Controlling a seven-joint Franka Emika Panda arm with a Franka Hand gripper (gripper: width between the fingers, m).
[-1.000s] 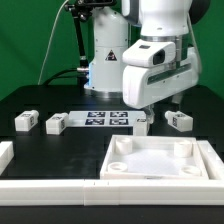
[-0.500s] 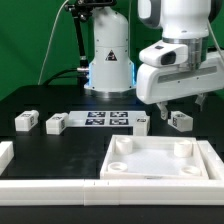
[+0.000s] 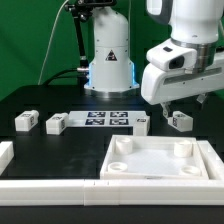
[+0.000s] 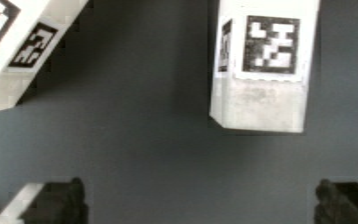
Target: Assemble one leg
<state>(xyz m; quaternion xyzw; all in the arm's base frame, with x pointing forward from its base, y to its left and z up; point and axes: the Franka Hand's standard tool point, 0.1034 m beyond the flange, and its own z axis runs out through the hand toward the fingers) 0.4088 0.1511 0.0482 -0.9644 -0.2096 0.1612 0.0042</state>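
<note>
Black table [image 3: 40, 100] and green backdrop frame my gripper [image 3: 181, 106], jaws spread wide and holding nothing. In the wrist view only bare dark tabletop shows between the two fingertips [image 4: 44, 205]. Ahead of those tips, not between them and touching neither, lies the leg [image 4: 265, 72], tag face up. I take it to be the block past the marker board [image 3: 105, 119] on the exterior view's right, near the gripper. A second leg [image 3: 143, 122] sits at that same end of the marker board, close beside the first. Two more legs [image 3: 25, 121] lie by the board's other end. Nearer the camera than the board rests the large white tray-like piece [image 3: 158, 160], its corner holes showing nothing fitted. By my reading the job is barely begun. The arm is near its target, but no leg is gripped, lifted or seated, so the descent, the grasp, the carry to a corner and the fitting all remain.
</note>
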